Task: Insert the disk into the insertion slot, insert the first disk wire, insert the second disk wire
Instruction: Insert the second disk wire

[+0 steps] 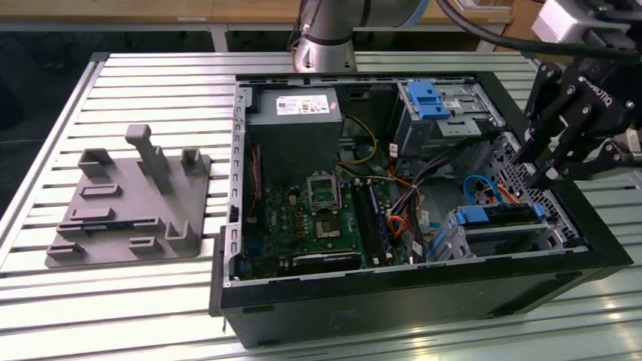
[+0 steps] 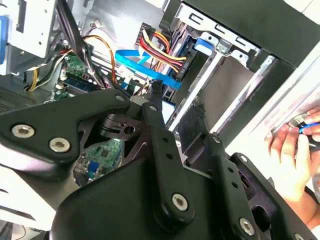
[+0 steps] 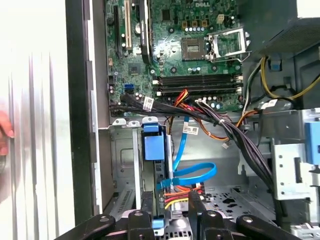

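The disk (image 1: 498, 219) is sitting seated in the insertion slot (image 1: 471, 239) – its label hidden – while the gripper (image 1: 540, 179) is hanging just above, jaws spread, pinching nothing; cable ends are hard to make out.

Disk (image 1: 498, 216): flat drive in bright blue plastic carrier, already seated in the insertion slot (image 1: 464, 242), at the near corner of the open PC case on the exterior view's right. Blue carrier edge w/ its tab faces up; drive body mostly hidden by the cage. In the first wrist view the disk (image 3: 154, 146) stands on edge betw. the grey sheet-metal walls of the slot (image 3: 125, 150), blue tab toward the motherboard. Slot: small grey metal cage, approx. as wide as the drive. Light-blue flat cable & red/yellow/black wire bundle reach the disk's end; can't tell if plugged in.
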{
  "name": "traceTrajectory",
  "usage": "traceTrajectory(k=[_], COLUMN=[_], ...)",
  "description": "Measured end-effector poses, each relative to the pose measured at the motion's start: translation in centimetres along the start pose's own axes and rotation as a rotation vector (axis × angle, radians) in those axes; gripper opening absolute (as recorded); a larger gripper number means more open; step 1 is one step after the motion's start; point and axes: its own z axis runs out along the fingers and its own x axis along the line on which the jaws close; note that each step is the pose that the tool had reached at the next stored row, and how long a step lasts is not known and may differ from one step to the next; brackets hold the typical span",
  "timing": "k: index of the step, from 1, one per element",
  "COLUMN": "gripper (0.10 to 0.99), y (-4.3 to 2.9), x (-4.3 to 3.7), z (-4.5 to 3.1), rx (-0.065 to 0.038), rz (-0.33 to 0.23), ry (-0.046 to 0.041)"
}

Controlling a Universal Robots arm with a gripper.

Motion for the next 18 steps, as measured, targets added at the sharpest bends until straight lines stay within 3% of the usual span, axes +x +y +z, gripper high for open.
traceTrajectory(k=[3, 8, 9, 10, 13, 15, 18], gripper=[0.408, 0.396, 0.329, 0.329, 0.153, 0.102, 0.102], y=[0.04, 0.04, 0.04, 0.04, 0.04, 0.04, 0.04], x=[-0.15, -0.17, -0.17, -0.17, -0.17, -0.17, -0.17], z=[-0.5, -0.53, -0.53, -0.53, -0.53, -0.53, -0.53], rx=[0.001, 0.001, 0.001, 0.001, 0.001, 0.001, 0.001], rz=[0.001, 0.001, 0.001, 0.001, 0.001, 0.001, 0.001], ry=[0.0063, 0.0087, 0.009, 0.0091, 0.0093, 0.0095, 0.0098])
